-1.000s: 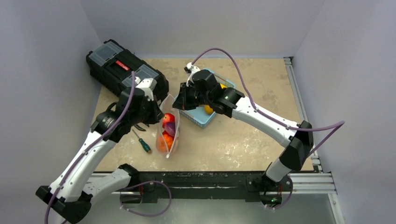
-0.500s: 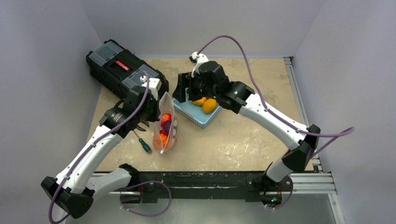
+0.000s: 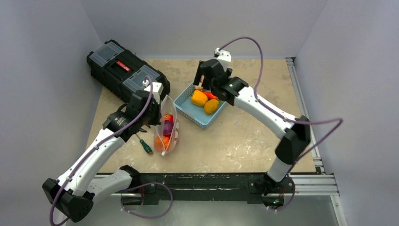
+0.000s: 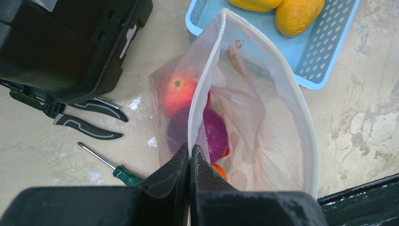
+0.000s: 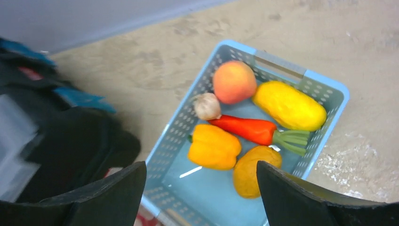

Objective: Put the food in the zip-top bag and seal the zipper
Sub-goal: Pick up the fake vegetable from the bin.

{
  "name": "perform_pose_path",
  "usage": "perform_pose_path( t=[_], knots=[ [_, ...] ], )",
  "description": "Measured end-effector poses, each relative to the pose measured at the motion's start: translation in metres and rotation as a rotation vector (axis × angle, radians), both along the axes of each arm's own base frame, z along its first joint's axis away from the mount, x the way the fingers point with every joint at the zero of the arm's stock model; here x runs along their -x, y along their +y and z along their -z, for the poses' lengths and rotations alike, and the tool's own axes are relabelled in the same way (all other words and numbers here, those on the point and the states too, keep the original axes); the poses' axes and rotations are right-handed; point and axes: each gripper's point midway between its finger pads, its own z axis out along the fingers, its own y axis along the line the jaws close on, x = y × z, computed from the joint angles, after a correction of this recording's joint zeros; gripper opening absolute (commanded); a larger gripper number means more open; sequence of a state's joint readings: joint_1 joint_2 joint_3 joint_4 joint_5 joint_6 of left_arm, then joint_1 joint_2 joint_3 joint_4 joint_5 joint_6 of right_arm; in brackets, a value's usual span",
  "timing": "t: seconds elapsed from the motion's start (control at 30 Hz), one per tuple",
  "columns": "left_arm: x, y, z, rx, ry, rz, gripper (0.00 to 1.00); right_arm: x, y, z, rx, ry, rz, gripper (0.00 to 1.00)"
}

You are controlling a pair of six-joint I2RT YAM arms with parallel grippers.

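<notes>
The zip-top bag (image 4: 263, 117) stands open on the table, left of the basket. My left gripper (image 4: 190, 151) is shut on its near zipper (image 4: 207, 80) strip and holds that rim up. Inside lie food pieces: a red fruit (image 4: 179, 94), a purple one (image 4: 211, 132) and an orange one (image 4: 217, 172). My right gripper (image 5: 200, 165) hangs open and empty above the basket. More food lies there: a peach (image 5: 234, 81), a garlic (image 5: 207, 106), a carrot, a yellow fruit (image 5: 289, 104), a yellow bell pepper (image 5: 214, 147) and an orange lump (image 5: 251, 172).
The light blue basket (image 3: 188, 115) sits mid-table right of the bag (image 3: 167, 129). A black toolbox (image 3: 124, 70) fills the back left. A green-handled screwdriver (image 3: 145, 145) and black pliers (image 4: 89, 117) lie left of the bag. A metal rail (image 3: 301, 103) runs along the right edge.
My right gripper has drawn back from the bag's mouth, up and to the right over the basket, and its jaws have opened. The left gripper kept its hold on the bag's rim.
</notes>
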State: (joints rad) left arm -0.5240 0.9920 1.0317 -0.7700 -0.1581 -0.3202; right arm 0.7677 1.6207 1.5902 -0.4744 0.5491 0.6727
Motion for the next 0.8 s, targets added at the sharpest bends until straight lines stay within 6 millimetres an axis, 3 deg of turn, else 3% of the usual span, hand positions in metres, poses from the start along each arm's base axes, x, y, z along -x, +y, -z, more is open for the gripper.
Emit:
perform_pose_path(
  t=[0.1, 0.13, 0.17, 0.3, 0.37, 0.43, 0.5, 0.8],
  knots=[
    [0.001, 0.001, -0.002, 0.003, -0.008, -0.001, 0.00, -0.031, 0.003, 0.052, 0.051, 0.128, 0.083, 0.88],
    [0.001, 0.001, -0.003, 0.003, -0.009, -0.001, 0.00, -0.040, 0.005, 0.079, 0.085, 0.189, 0.105, 0.88],
    [0.001, 0.001, -0.003, 0.004, -0.010, -0.001, 0.00, -0.044, 0.003, 0.091, 0.098, 0.215, 0.119, 0.88],
    [0.001, 0.001, -0.002, 0.001, -0.008, 0.000, 0.00, -0.045, -0.003, 0.152, 0.187, 0.363, 0.161, 0.82],
    [0.001, 0.001, 0.000, 0.000, -0.005, 0.001, 0.00, -0.039, -0.005, 0.171, 0.210, 0.418, 0.172, 0.68],
    [0.002, 0.001, 0.001, -0.002, -0.002, 0.001, 0.00, -0.033, -0.007, 0.180, 0.219, 0.449, 0.186, 0.58],
    [0.002, 0.001, 0.001, -0.002, -0.002, 0.001, 0.00, -0.030, -0.007, 0.183, 0.211, 0.460, 0.192, 0.56],
    [0.002, 0.002, 0.001, -0.008, -0.004, 0.006, 0.00, -0.019, -0.012, 0.198, 0.211, 0.508, 0.213, 0.66]
  ],
)
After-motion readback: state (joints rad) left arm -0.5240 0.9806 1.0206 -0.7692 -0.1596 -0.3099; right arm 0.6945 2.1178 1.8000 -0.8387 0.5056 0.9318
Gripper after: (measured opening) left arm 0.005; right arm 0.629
